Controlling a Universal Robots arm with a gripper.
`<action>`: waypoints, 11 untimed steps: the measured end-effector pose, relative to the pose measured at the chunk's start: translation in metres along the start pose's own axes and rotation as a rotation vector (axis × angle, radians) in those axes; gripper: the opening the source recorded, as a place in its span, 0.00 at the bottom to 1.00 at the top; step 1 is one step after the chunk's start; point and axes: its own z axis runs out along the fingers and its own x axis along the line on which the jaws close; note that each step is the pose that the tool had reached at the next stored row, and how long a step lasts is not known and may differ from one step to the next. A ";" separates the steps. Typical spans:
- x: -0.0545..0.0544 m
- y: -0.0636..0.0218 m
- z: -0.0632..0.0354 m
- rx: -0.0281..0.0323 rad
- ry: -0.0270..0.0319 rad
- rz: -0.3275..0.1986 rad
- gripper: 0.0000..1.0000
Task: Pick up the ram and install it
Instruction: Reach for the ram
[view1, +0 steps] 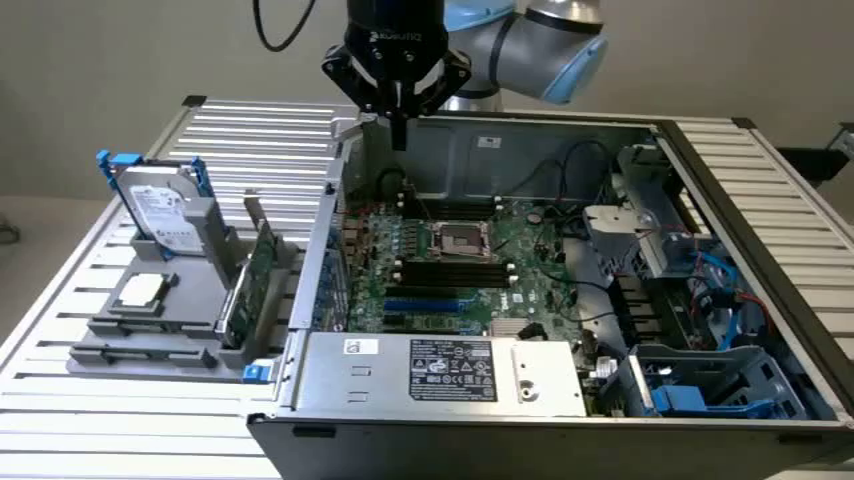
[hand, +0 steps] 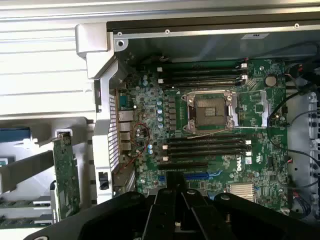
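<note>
My gripper (view1: 398, 132) hangs above the motherboard in the open computer case (view1: 400, 395), its fingers pointing down and shut with nothing between them. In the wrist view the black fingers (hand: 175, 200) sit pressed together over the motherboard (hand: 210, 125). Long black memory slots (hand: 207, 147) lie beside the processor socket (hand: 209, 110), with more slots (hand: 200, 75) on its other side. Thin green strips that look like the ram (hand: 20, 204) rest in the grey holder outside the case, well away from my gripper.
The grey holder (view1: 160, 310) at the exterior view's left carries a hard drive (view1: 163, 215), a processor chip (view1: 140, 290) and an upright green expansion card (view1: 260, 270). A power supply (view1: 447, 370) and cable bundles (view1: 707, 280) fill the case's near and right parts.
</note>
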 end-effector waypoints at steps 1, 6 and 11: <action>0.000 0.0000 0.0000 0.0000 0.0000 0.000 0.11; 0.000 0.0000 0.0000 0.0000 0.0000 0.000 0.11; 0.012 -0.0030 -0.0003 0.0000 -0.0003 0.000 0.11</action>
